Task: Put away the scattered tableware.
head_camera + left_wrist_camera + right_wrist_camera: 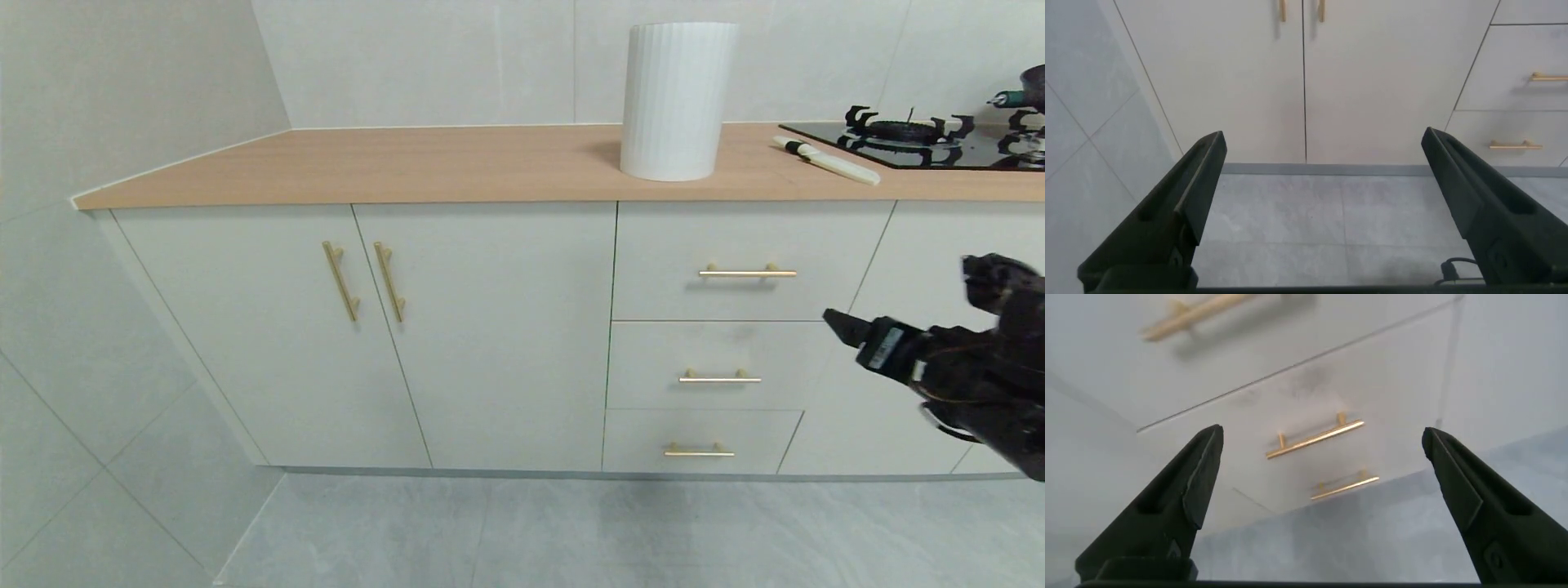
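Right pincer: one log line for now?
right pincer: open, facing drawers | left pincer: open, empty | cream utensil: on countertop

The gas hob (939, 155) and a dark object (1032, 88) on it are cut off by the head view's right edge. The pale utensil (826, 159) beside the hob is too small to identify.

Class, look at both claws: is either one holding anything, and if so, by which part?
Nothing is held. The black left claw and black right claw both stand open and empty.
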You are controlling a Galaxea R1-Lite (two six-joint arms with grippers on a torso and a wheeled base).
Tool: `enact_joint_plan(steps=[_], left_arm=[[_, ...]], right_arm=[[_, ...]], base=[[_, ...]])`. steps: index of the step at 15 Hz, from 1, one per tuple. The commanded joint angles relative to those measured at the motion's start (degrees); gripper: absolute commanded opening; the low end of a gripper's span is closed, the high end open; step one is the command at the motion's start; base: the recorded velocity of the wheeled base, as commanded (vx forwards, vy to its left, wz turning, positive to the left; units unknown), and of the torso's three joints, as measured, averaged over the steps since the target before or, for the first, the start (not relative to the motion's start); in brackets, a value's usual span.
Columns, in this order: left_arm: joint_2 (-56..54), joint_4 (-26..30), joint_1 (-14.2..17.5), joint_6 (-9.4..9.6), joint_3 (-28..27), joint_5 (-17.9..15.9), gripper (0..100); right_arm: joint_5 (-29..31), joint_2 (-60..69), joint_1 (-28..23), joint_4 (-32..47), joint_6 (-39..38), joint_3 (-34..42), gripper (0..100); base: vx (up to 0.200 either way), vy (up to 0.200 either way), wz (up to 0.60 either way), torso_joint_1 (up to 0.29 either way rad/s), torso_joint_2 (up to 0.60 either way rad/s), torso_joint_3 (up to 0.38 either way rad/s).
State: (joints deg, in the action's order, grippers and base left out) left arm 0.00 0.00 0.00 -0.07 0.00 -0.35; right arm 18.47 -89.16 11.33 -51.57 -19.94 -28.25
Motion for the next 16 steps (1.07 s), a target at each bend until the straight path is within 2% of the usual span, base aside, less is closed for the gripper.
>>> enact_joint_plan(steps=[1,4,5,7,10,13,16], left_arm=[[0.0,0.0,0.0,-0.01,0.0,0.0,100],[0.0,0.0,0.0,-0.01,0.0,0.0,100],[0.0,0.0,0.0,-0.01,0.0,0.0,100],[0.1,0.0,0.0,-0.01,0.0,0.0,100],[0.0,0.0,0.0,-0.01,0.0,0.0,100],[0.0,0.0,0.0,-0.01,0.0,0.0,100],[0.0,0.0,0.0,-0.10,0.0,0.0,100]], right_arm=[[0.4,32.7,-5.2,1.6,11.6,17.8,100],[0.1,49.7,-10.4,10.5,15.9,20.0,100],[0.0,55.4,-10.4,15.7,17.3,19.5,100],[-1.6,73.9,-10.0,32.1,23.8,18.1,100],[-2.6,86.3,-10.3,47.5,26.5,14.8,100],[-3.2,89.2,-11.3,47.6,26.4,17.7,100],[-3.9,89.1,-11.3,41.5,25.0,28.2,100]], base=[[0.000,0.000,0.00,0.000,0.00,0.000],[0.000,0.000,0.00,0.000,0.00,0.000],[0.000,0.000,0.00,0.000,0.00,0.000],[0.000,0.000,0.00,0.000,0.00,0.000],[0.000,0.000,0.00,0.000,0.00,0.000],[0.000,0.000,0.00,0.000,0.00,0.000],[0.000,0.000,0.00,0.000,0.00,0.000]])
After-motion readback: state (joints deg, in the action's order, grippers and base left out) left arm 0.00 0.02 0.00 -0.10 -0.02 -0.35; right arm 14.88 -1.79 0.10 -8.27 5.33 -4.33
